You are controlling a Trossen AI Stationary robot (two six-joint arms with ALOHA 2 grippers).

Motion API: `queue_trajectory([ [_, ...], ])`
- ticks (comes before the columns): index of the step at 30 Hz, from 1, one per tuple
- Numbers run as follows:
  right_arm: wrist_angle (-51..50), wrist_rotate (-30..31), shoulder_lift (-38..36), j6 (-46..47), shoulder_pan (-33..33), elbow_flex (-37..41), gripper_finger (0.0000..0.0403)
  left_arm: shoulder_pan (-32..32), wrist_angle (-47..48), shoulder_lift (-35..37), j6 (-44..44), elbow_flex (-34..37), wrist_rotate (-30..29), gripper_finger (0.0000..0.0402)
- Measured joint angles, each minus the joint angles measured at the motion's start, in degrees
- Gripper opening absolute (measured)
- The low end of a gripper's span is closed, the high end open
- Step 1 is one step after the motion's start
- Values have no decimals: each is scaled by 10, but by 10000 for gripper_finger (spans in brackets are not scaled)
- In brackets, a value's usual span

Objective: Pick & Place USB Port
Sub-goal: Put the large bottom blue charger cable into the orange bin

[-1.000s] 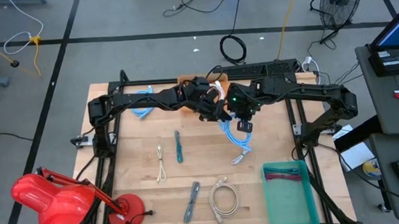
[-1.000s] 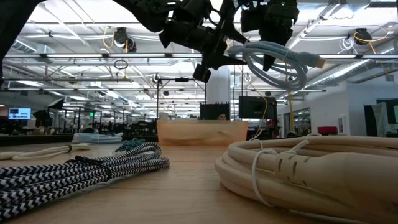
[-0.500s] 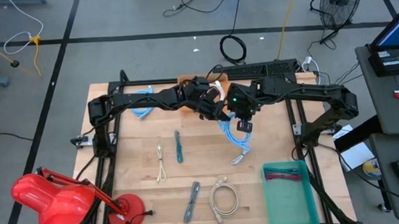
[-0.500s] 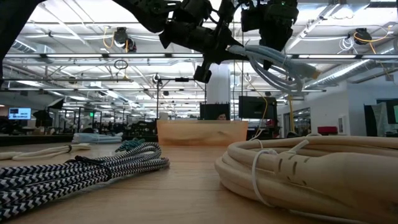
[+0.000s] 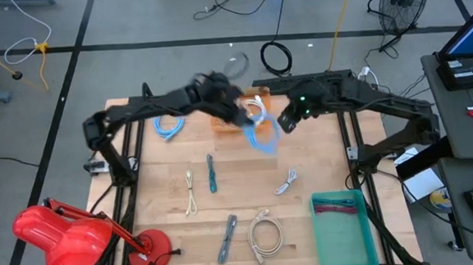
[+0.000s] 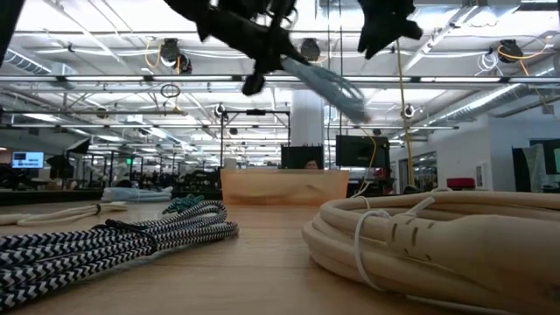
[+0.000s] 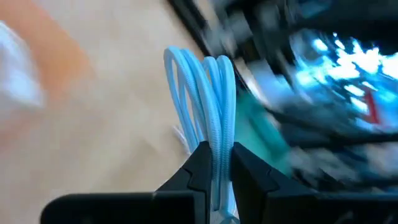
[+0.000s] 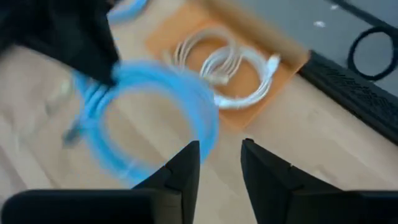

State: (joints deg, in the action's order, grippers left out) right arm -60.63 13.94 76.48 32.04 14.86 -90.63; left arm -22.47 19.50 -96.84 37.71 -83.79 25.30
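Observation:
A light-blue USB cable, wound into a coil, hangs in the air over the table's far middle. My left gripper is shut on it and shows in the high view just left of the coil. My right gripper stands open a little to the coil's right, with nothing between its fingers. In the right wrist view the blue coil hangs ahead of them. The low view shows the cable slanting down from the left gripper. My left gripper pinches a bundle of the coil's strands between its two fingers, at one end of the coil. The loops stand out beyond the fingertips. The cable is lifted clear of the table.
White cables lie on an orange pad at the far middle. On the table lie another blue cable, a teal one, a cream one, a grey one, a braided one and a cream coil. A green bin stands near right.
My right gripper has let go of the blue cable, risen and drawn back toward the table's right and far side. My left gripper has rolled and carried the cable up and toward the far left; the coil now hangs from it alone, higher than before.

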Motion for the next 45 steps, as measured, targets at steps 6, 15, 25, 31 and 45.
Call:
queue_trajectory([
  [6,113,87,-21,91,1,19,143,6,25,77,-152,0,-173,37],
  [15,506,50,-22,79,1,147,150,87,-5,116,-355,-1,-456,37],
  [25,767,36,-26,96,1,294,151,122,15,191,-374,-1,-553,37],
  [31,767,146,-26,-143,-34,278,146,125,37,205,-339,0,-557,37],
  [45,784,221,31,-216,-67,216,154,168,-5,189,-351,-1,-574,37],
])
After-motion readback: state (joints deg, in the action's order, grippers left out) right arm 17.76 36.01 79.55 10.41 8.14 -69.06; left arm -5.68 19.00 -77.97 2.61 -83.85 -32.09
